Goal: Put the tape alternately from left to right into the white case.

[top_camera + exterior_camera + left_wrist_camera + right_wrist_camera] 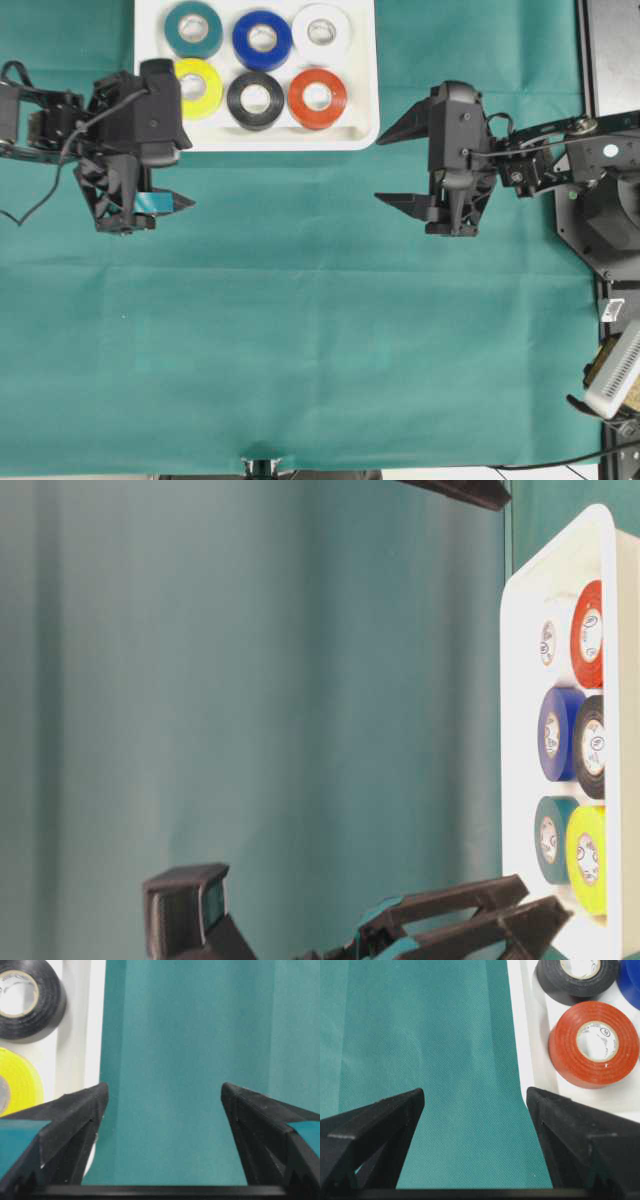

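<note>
Around the white case (370,120) lies only green cloth (300,330).

Both arms matte black; left gripper (165,180) has teal tape on its wedge-shaped fingers (65,1125), black cables looping off the wrist.

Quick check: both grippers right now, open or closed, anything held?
Left gripper: open, holding nothing, beside the white case.
Right gripper: open, holding nothing, over the green cloth.
</note>
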`<action>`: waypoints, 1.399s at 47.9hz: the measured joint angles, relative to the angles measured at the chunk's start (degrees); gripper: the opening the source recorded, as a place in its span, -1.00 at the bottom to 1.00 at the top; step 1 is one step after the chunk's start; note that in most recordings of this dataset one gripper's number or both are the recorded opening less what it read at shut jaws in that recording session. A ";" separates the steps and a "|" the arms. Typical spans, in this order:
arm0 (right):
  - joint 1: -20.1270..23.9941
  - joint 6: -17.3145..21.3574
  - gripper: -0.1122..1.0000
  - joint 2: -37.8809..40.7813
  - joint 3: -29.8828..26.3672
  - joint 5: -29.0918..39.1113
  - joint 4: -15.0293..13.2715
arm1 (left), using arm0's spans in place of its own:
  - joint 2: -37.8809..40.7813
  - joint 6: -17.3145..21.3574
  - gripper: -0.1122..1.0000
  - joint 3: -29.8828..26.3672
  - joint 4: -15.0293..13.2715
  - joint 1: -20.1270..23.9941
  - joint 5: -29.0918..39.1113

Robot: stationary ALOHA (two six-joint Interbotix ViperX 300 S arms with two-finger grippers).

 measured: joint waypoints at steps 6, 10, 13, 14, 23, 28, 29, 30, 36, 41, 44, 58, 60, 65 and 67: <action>-0.09 0.00 0.75 -1.23 0.88 0.00 -0.09 | -1.67 0.00 0.93 1.93 0.00 0.09 -1.32; -0.09 0.00 0.75 -2.29 1.41 0.00 0.00 | -3.08 -0.09 0.93 3.34 0.00 0.09 -1.58; -0.09 0.00 0.75 -3.34 2.02 0.00 -0.09 | -4.04 -0.09 0.93 3.96 0.00 0.00 -1.76; -0.09 0.00 0.75 -3.78 2.29 -0.09 -0.09 | -4.31 -0.09 0.93 4.13 0.00 0.00 -1.76; -0.09 0.00 0.75 -7.47 4.48 0.00 0.00 | -6.77 -0.09 0.93 5.89 0.00 0.09 -2.37; -0.09 0.00 0.75 -9.84 5.80 -0.09 -0.09 | -8.17 -0.09 0.93 7.29 -0.09 0.00 -3.16; -0.09 0.00 0.75 -10.37 6.06 0.00 -0.09 | -8.35 -0.09 0.93 7.47 0.00 0.00 -3.34; -0.18 0.00 0.75 -10.81 6.33 0.00 -0.09 | -8.61 -0.09 0.93 7.73 0.00 0.00 -3.52; -0.35 0.00 0.75 -14.33 8.53 0.00 0.00 | -10.02 -0.09 0.93 9.23 -0.09 0.00 -5.10; -0.44 0.00 0.75 -17.14 9.93 0.00 -0.09 | -11.25 -0.09 0.93 10.37 0.00 0.00 -6.15; -0.53 0.00 0.75 -19.07 10.81 -0.09 0.00 | -12.22 -0.18 0.93 11.16 0.00 0.00 -6.68; -0.70 0.26 0.75 -27.42 14.68 -0.09 -0.09 | -17.75 -0.18 0.93 15.47 -0.09 0.00 -8.88; -0.70 0.26 0.75 -28.39 15.21 -0.09 0.00 | -18.63 -0.18 0.93 16.26 0.00 0.00 -9.05; -0.79 0.26 0.75 -30.50 16.44 -0.09 0.00 | -21.18 -0.18 0.93 18.28 -0.09 0.00 -9.32; -0.79 0.26 0.75 -31.29 16.96 0.00 0.09 | -22.24 -0.26 0.93 18.90 0.00 0.00 -9.49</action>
